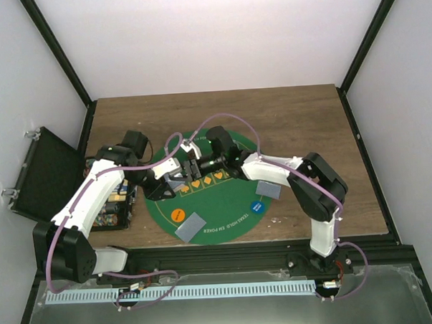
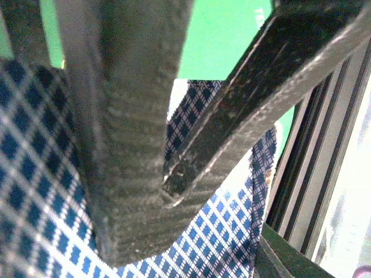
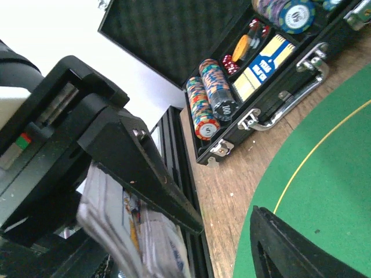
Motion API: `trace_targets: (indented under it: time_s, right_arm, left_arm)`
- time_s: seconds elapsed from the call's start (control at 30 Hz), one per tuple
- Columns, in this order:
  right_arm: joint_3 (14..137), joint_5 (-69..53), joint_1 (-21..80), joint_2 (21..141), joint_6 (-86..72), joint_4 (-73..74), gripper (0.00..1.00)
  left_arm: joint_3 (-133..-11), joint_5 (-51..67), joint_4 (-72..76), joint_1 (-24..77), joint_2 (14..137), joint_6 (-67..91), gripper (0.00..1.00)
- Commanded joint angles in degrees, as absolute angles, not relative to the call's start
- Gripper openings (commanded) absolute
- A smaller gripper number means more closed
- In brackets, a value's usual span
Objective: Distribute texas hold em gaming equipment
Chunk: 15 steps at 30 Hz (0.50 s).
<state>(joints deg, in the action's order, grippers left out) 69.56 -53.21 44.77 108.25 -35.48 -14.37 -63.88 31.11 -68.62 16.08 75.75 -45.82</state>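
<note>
A round green poker mat (image 1: 226,219) lies mid-table. Both grippers meet over its far left part. My left gripper (image 1: 175,179) (image 2: 174,182) is shut on a deck of cards with blue-checked backs (image 2: 232,231). My right gripper (image 1: 196,165) (image 3: 229,223) stands open right beside it. The blurred edge of the deck (image 3: 124,231) shows under its upper finger (image 3: 151,174). Two small stacks of grey-backed cards (image 1: 191,226) (image 1: 269,188) lie on the mat. An orange chip (image 1: 178,214) and a blue chip (image 1: 258,207) lie next to them.
A black chip case (image 1: 110,202) (image 3: 261,110) stands open at the mat's left, its lid (image 1: 44,173) raised. It holds rows of coloured chips (image 3: 211,95), dice and a boxed deck. Black frame posts and rails bound the wooden table (image 1: 300,122).
</note>
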Motion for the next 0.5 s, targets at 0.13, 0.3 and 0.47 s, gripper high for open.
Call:
trace_targets:
  time_s: [0.13,0.3,0.47]
  right_arm:
    - [68.2,-43.8,44.7,102.0,-30.5,-5.8,0.50]
    - [68.4,-43.4,44.8,101.0,-29.5,-4.2,0.42]
    - [69.1,-44.0,45.0,100.1,-28.5,-2.6,0.34]
  left_arm:
    - [-64.2,31.3,-67.5,16.2,74.4,-45.9,0.44]
    - [-63.6,30.9,-67.0,16.2,74.3,-45.9,0.44]
    - [-62.6,29.7,-65.9,16.2,74.7,-45.5,0.44]
